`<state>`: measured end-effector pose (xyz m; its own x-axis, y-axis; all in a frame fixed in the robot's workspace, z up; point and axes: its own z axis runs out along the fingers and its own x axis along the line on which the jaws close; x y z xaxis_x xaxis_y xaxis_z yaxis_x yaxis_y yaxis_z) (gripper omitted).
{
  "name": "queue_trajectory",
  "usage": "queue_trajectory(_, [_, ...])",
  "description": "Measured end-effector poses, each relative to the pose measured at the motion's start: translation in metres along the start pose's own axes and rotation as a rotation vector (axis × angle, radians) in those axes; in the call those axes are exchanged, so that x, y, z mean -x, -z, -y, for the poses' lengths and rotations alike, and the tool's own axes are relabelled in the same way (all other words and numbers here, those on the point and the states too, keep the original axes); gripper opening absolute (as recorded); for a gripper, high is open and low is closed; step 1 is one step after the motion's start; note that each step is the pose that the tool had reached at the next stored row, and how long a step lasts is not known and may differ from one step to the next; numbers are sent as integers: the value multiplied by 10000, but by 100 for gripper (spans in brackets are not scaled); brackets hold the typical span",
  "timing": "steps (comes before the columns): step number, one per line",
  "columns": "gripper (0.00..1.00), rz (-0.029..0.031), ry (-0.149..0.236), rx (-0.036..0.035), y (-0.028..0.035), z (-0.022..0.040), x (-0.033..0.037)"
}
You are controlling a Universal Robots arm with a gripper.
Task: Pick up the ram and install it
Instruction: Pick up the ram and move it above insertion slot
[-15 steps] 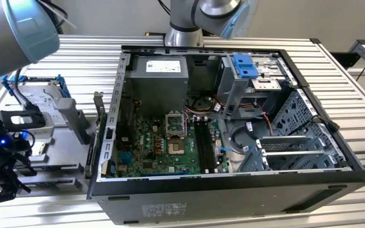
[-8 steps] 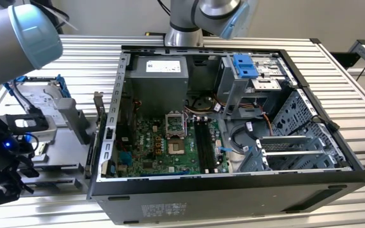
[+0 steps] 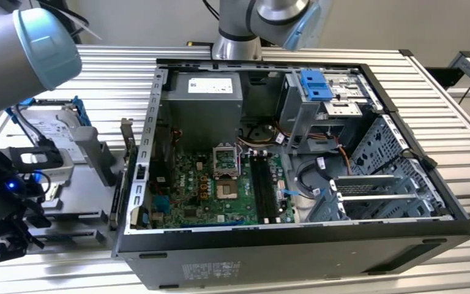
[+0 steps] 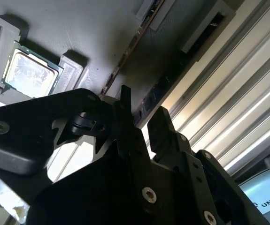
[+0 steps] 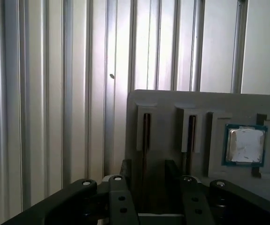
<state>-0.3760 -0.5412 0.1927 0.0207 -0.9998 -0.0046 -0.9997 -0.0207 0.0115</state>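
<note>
The ram [image 5: 145,133] stands on edge in a slot of a grey parts holder [image 5: 163,101], seen as a thin dark strip. In the second wrist view the ram [image 4: 127,54] runs as a narrow edge toward the fingers. My gripper [image 5: 149,165] is open, with one black finger on each side of that strip and daylight between them. In the second wrist view the gripper [image 4: 142,115] hangs just over the holder. In the exterior view the gripper [image 3: 7,242] is at the left, outside the open computer case [image 3: 300,245]. Black memory slots [image 3: 261,184] lie on the motherboard [image 3: 194,190].
A second slot [image 5: 191,133] and a processor chip [image 5: 245,145] sit beside the ram on the holder. A hard drive in a blue bracket [image 3: 51,131] stands at the exterior view's left. The ribbed metal table [image 5: 45,93] surrounds everything. The arm's elbow [image 3: 31,43] looms above.
</note>
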Motion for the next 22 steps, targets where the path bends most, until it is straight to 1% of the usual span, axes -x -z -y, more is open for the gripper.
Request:
queue_trajectory(1, [100,1,-1,-1,-2,-7,0])
queue_trajectory(9, [100,0,1,5,-7,-7,0])
queue_trajectory(10, [0,0,1,5,-7,-7,0])
queue_trajectory(22, [0,0,1,8,-7,-7,0])
